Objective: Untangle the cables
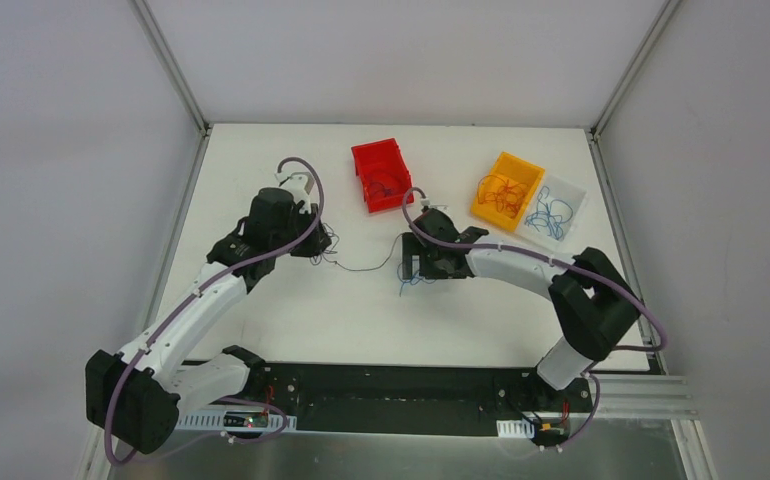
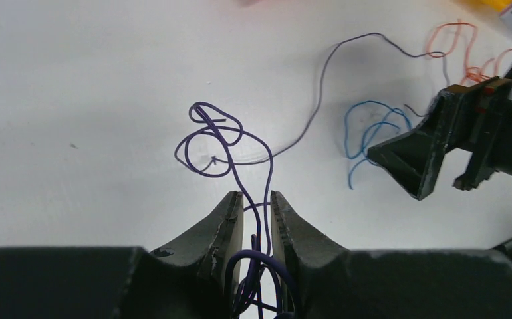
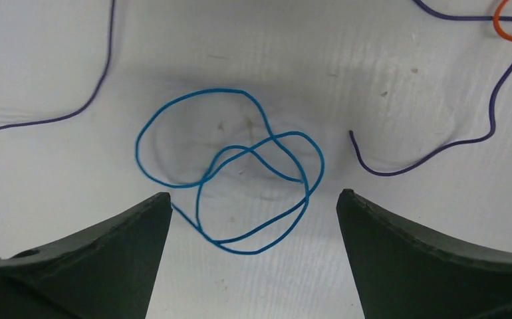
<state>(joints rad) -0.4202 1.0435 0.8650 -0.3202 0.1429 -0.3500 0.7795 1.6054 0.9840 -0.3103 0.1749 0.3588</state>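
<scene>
While my left pincer (image 2: 256,206) nips the purple cable (image 2: 213,159), the right pincer (image 3: 255,194) gapes empty over the blue cable (image 3: 250,149).
I'd grip blue alone — a nearby purple strand (image 3: 380,174) seems just clear.

- L wrist view: purple strands (image 2: 258,269) run down inside left hand (image 2: 256,198) & off bottom edge; ends not seen.
- R wrist view: orange cable (image 3: 506,36) shows only an arc, rest cut by top-rt corner.
- Top view: tangle (image 1: 385,186) in red bin (image 1: 371,155) too small to sort by colour.
</scene>
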